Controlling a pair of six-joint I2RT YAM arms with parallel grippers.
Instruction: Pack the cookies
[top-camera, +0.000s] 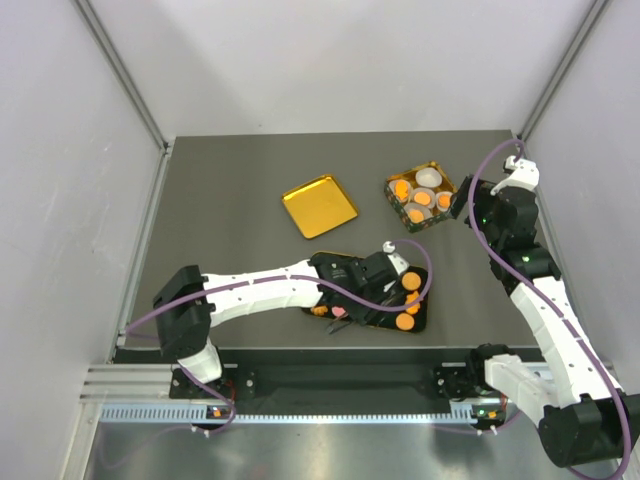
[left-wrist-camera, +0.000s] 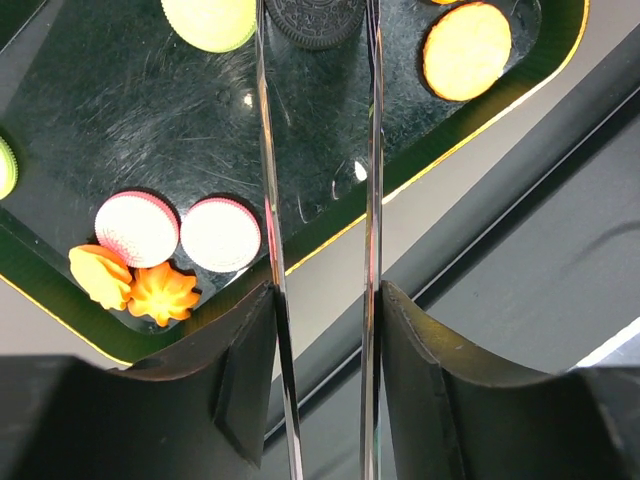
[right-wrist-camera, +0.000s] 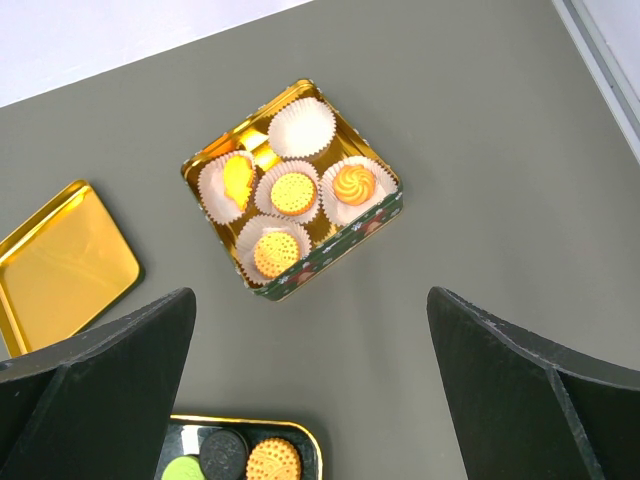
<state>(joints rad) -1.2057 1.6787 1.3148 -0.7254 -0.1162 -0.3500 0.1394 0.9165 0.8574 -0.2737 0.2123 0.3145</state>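
A black gold-rimmed tray (left-wrist-camera: 150, 110) near the front edge carries loose cookies: two pink discs (left-wrist-camera: 137, 228), two orange flowers (left-wrist-camera: 165, 292), a green one (left-wrist-camera: 210, 18), some orange discs (left-wrist-camera: 466, 50) and a dark sandwich cookie (left-wrist-camera: 320, 20). My left gripper (left-wrist-camera: 325, 290) hangs over this tray (top-camera: 350, 265), shut on thin metal tongs (left-wrist-camera: 268, 200). The tong blades stand on either side of the dark cookie. A gold tin (right-wrist-camera: 330, 250) holds white paper cups, most with orange cookies (right-wrist-camera: 292, 192) in them and one empty (right-wrist-camera: 302, 128). My right gripper (right-wrist-camera: 310, 295) hovers open beside the tin (top-camera: 447, 183).
The tin's gold lid (top-camera: 320, 207) lies flat left of the tin. Grey walls close in the table on three sides. The table's front edge and metal rail run just in front of the black tray (right-wrist-camera: 300, 432).
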